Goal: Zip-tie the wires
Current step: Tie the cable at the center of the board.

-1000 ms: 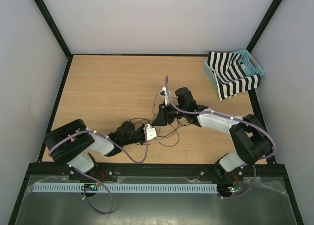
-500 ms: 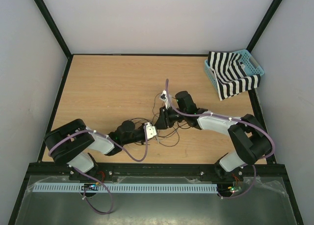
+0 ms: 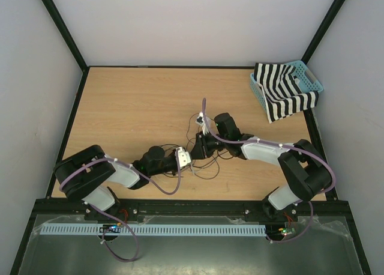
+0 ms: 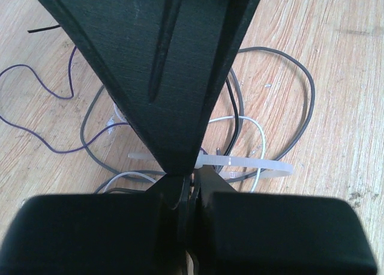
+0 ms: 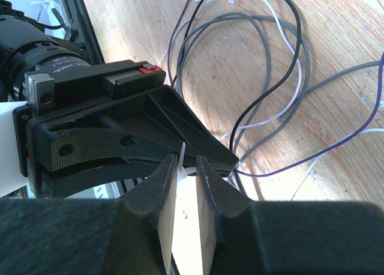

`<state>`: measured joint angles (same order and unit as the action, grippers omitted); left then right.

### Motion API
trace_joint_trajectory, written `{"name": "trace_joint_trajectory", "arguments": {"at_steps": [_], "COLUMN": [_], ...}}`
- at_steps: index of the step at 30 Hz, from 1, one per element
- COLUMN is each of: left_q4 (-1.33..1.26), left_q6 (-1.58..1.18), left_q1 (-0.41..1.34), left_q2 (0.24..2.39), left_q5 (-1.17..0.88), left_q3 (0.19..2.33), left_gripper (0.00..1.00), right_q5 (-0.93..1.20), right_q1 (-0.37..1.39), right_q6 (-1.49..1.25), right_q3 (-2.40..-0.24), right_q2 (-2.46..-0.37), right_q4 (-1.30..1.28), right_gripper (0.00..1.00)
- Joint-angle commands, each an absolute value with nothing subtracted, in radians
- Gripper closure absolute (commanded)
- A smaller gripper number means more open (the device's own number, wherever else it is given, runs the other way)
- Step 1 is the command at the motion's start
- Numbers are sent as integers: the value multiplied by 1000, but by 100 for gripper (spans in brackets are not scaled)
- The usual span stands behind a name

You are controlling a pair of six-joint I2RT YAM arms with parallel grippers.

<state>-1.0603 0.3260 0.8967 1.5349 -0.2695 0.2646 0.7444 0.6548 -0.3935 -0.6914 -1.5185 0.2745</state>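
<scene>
**Q:** Left gripper (image 4: 183,178): what state?
**A:** Jaws shut. The tie (image 4: 252,165) crosses right at their tips and appears pinched there. The wires (image 4: 311,104) lie in loose loops on the table (image 4: 336,59), just beyond and beside those tips.

**Q:** Right gripper (image 5: 185,179)?
**A:** Jaws narrow and nearly tip to tip with the left gripper. One end of the tie stands between the fingers (image 5: 165,188). Whether the pads press it cannot be told.

**Q:** What could go wrong from here?
**A:** Probably three things. The strip is thin and looks slick, so an off-centre pinch may let it twist or slide out. The tips work so close together that they may knock each other. The loops spread wide to both sides, so the tie may gather only some strands, or a pull may drag the loose wires along.

**Q:** What stays hidden?
**A:** The left finger covers the tie's middle. Its head cannot be made out, nor whether the tail is threaded or which wires it passes under. From above, the arms hide part of the tie.
</scene>
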Motion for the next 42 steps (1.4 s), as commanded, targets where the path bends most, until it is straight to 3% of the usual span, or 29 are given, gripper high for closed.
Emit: {"name": "trace_joint_trajectory", "arguments": {"at_steps": [1,11,14,18,26,28,32,34,42], "left_q4": [-1091,-1092,-1092,-1092,-1092,-1092,-1084,-1053,-682], "left_q6": [306,303,303,303,302,297,294,290,182], "left_q1": [888,888,888,888,885,880,877,876,867], "left_q2": [1538,1543,1545,1544,1532,1519,1471,1439,1211], "left_q5": [-296,-302,-303,-300,-264,-243,-191,-167,-48], "left_q3": [297,302,303,303,288,278,247,242,308], "left_gripper": [100,100,100,100,100,93,68,61,47], "right_q5": [719,726,757,772,697,677,644,637,602], "right_q1": [663,667,666,667,665,665,665,665,665], "right_q6": [-392,-405,-433,-437,-382,-380,-392,-401,-466], "right_q3": [-672,-678,-670,-670,-711,-710,-693,-683,-664], "right_q2": [-1511,-1517,-1526,-1531,-1505,-1494,-1485,-1484,-1486], "right_q4": [284,304,335,345,271,270,283,302,339], "right_gripper": [72,73,81,100,100,100,100,100,100]}}
